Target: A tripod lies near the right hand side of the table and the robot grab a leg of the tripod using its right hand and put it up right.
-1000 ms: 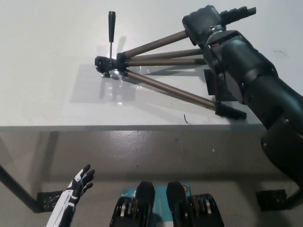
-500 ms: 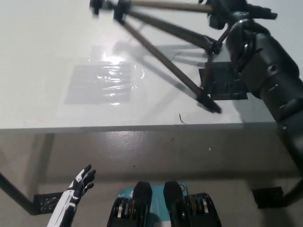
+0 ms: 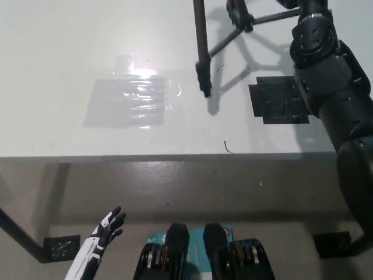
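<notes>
The tripod (image 3: pixel 201 41) is tilted up off the white table (image 3: pixel 70 52), and its head is out of the picture at the top. One dark leg hangs down steeply, its foot (image 3: pixel 205 87) at or just above the tabletop. A thin brace (image 3: pixel 274 16) runs right toward my black right hand (image 3: pixel 308 7), which is mostly cut off by the top edge and is shut on another leg. My black forearm (image 3: pixel 332 87) rises from the bottom right. My white left hand (image 3: pixel 108 226) rests low at the lower left, below the table, open.
A black square patch (image 3: pixel 280 100) lies on the table under my right arm. A shiny taped rectangle (image 3: pixel 131 102) sits left of the tripod foot. The table's front edge (image 3: pixel 175 156) crosses the picture; grey floor and table feet (image 3: pixel 61 248) show below.
The tripod has swung up from lying flat: its head left the picture at the top and one leg now points down. My right hand rose with it. The view shifted slightly.
</notes>
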